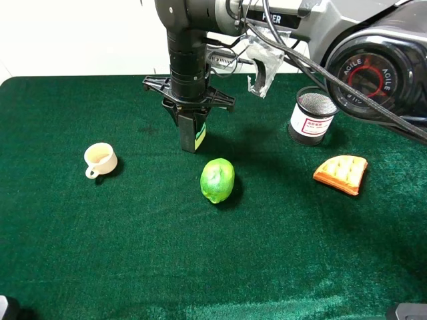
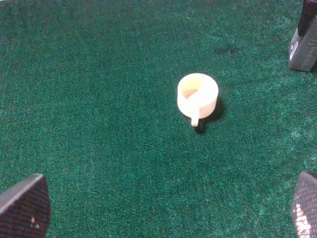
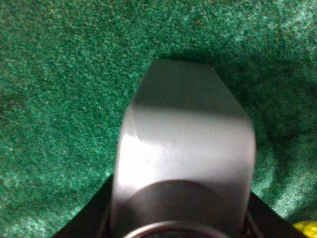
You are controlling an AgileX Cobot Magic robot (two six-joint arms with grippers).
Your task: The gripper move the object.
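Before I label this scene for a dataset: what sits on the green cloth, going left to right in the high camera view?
In order: cream cup → dark pump bottle → green lime-like fruit → black mesh cup → orange waffle-like slice.

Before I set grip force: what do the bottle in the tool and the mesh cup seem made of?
Bottle: likely smooth grey plastic, satin sheen; a soft highlight runs across its shoulder. Mesh cup: probably metal, going by the fine perforated wall; its white label looks like paper.
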